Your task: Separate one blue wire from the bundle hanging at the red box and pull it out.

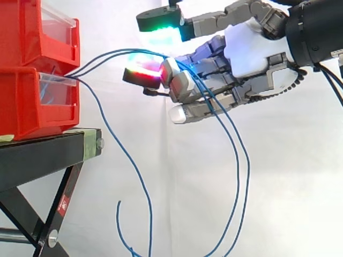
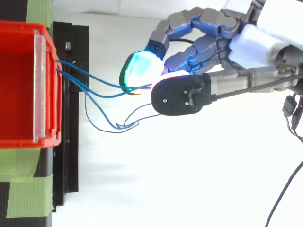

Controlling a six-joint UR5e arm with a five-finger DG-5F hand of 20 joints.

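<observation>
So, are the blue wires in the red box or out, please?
In: the blue wires all run into the front of the lower red box.

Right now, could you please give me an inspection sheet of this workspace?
Surface: black stand carrying stacked red bins; green tape on it.
Job's things: blue wires leave the lower bin's front; two arc to the hand, then hang down; one drops straight from the bin.
Clutter: nothing seen.
Grippers: hand level with the bins, touching two wires; grasp unclear.
Cables: the blue wires, hanging loose.
Surroundings: white curtain.
</observation>
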